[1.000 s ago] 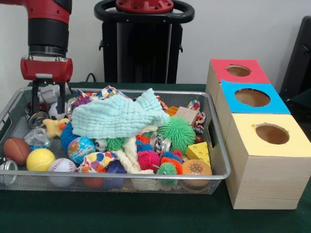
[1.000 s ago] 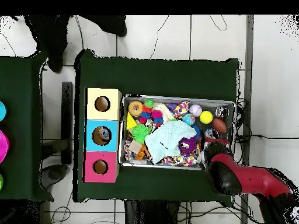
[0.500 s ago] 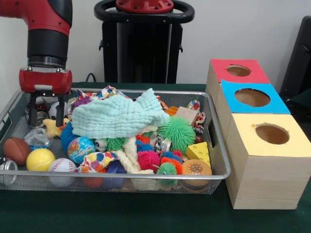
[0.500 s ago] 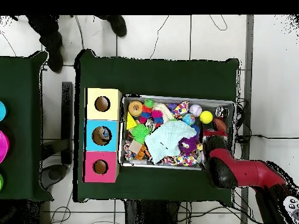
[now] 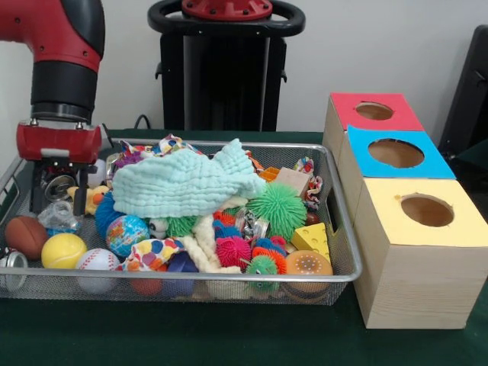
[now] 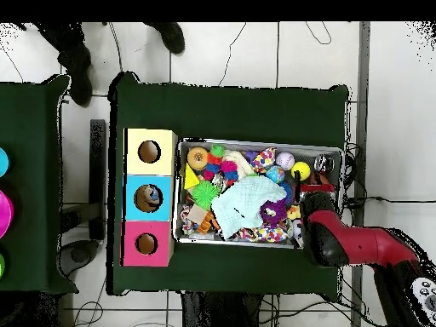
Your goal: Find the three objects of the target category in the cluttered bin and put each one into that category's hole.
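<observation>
where pincer point(image 5: 56, 200) hangs, 1 bin point(image 5: 341, 268), 3 holed boxes point(image 5: 415, 263)

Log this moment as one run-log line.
gripper: open, empty | position: above wire bin's end farthest from the boxes, over clear plastic item | boxes: something visible inside blue one

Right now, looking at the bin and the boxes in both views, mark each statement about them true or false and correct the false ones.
1. A pale green cloth lies on top of the toys in the wire bin. True.
2. The yellow box stands farthest from the camera in the front view. False: it is nearest; the red box is farthest.
3. The gripper hangs over the bin's end away from the boxes. True.
4. The yellow tennis ball sits in the blue box hole. False: it lies in the bin.
</observation>
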Controlling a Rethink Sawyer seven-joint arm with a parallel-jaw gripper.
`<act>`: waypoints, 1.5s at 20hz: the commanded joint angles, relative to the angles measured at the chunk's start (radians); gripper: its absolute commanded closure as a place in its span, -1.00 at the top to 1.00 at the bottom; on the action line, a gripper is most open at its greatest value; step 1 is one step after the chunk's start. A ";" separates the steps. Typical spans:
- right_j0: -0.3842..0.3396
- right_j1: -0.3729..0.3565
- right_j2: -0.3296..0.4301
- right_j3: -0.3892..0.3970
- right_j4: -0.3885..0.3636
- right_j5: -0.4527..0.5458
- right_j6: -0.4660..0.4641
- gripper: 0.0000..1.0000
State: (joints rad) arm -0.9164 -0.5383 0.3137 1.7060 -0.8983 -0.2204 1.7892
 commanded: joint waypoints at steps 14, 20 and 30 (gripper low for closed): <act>-0.122 0.158 0.096 -0.062 -0.091 0.194 0.007 1.00; -0.114 0.142 0.078 -0.013 -0.058 0.181 0.037 1.00; -0.169 0.133 0.191 0.056 -0.096 0.165 0.025 1.00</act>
State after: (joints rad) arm -1.0831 -0.4319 0.3904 1.6859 -0.9280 -0.1768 1.7892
